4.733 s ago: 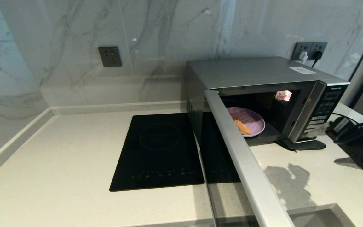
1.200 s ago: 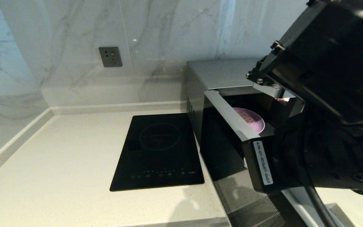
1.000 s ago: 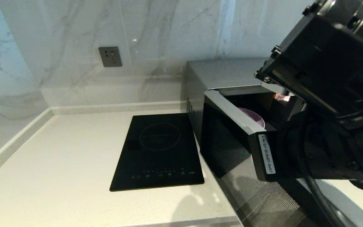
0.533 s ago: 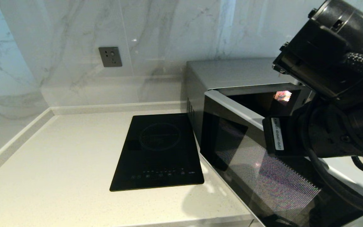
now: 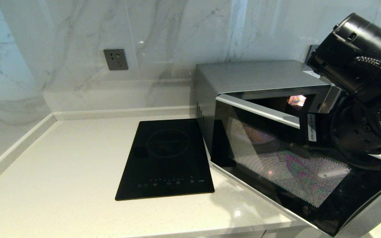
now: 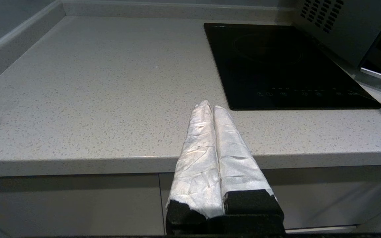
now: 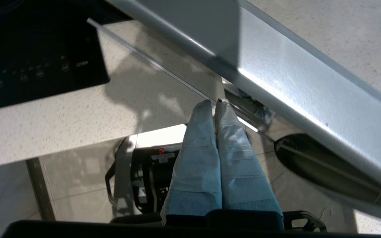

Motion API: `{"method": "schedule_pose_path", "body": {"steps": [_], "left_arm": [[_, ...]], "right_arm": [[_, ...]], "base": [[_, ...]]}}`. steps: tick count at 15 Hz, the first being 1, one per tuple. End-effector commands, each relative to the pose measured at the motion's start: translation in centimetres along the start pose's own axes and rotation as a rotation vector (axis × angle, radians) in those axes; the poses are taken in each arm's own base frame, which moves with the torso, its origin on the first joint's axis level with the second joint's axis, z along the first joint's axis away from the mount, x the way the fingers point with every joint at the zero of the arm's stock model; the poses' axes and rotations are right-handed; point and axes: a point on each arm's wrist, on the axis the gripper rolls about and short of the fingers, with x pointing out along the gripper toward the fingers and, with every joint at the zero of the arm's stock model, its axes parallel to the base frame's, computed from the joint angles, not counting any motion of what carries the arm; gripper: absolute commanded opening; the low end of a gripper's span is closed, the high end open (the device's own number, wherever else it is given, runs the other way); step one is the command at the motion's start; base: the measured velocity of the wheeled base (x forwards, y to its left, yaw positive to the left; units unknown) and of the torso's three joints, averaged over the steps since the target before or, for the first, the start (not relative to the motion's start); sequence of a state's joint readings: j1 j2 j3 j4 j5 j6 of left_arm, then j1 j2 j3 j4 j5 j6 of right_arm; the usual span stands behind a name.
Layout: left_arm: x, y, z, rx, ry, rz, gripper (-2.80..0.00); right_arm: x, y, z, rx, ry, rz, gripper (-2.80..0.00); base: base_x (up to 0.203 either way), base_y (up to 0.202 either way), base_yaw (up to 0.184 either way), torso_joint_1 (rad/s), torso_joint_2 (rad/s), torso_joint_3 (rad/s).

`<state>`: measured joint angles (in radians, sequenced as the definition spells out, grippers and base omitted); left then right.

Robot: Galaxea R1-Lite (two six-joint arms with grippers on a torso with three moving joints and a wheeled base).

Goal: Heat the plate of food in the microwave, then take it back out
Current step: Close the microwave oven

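Dark glass with a fine dotted mesh fills the microwave [image 5: 263,82] door [image 5: 286,165], which stands ajar, its brushed silver edge and curved handle [image 7: 326,109] smooth and shiny. Right gripper [image 7: 215,104], its padded fingers wrapped in crinkled tape and pressed together holding nothing, has its tips at the door's outer face just beside the handle; in the head view the arm's black wrist sits at 3 o'clock against the door's top rim. The plate is still inside. Left gripper [image 6: 209,105], fingers likewise pressed together, hangs idle off the counter's [image 5: 61,172] near edge. Speckled pale stone carries a flat black hob [image 5: 167,158] at the microwave's 9 o'clock. Veined marble wall beyond holds a grey socket [image 5: 115,59].
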<state>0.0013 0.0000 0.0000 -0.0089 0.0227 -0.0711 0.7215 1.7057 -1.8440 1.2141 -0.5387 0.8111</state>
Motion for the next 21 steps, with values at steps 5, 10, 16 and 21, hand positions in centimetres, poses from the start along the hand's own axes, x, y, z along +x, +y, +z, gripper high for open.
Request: {"method": "schedule_pose_path", "body": {"steps": [5, 10, 16, 21], "left_arm": [[0.0, 0.0, 0.0, -0.001, 0.001, 0.001, -2.80], [0.0, 0.0, 0.0, -0.001, 0.001, 0.001, -2.80], [0.0, 0.0, 0.0, -0.001, 0.001, 0.001, -2.80], [0.0, 0.0, 0.0, -0.001, 0.001, 0.001, -2.80]], "right_arm": [[2.2, -2.2, 2.5, 0.141, -0.034, -0.075, -2.80], [4.9, -2.8, 4.9, 0.244, -0.088, -0.101, -2.80], [5.9, -2.6, 6.8, 0.287, -0.168, -0.075, -2.80], [8.1, -3.8, 9.1, 0.350, -0.188, -0.132, -2.80]], "base": [[0.000, 0.000, 0.000, 0.000, 0.00, 0.000], [0.000, 0.000, 0.000, 0.000, 0.00, 0.000], [0.000, 0.000, 0.000, 0.000, 0.00, 0.000], [0.000, 0.000, 0.000, 0.000, 0.00, 0.000]]}}
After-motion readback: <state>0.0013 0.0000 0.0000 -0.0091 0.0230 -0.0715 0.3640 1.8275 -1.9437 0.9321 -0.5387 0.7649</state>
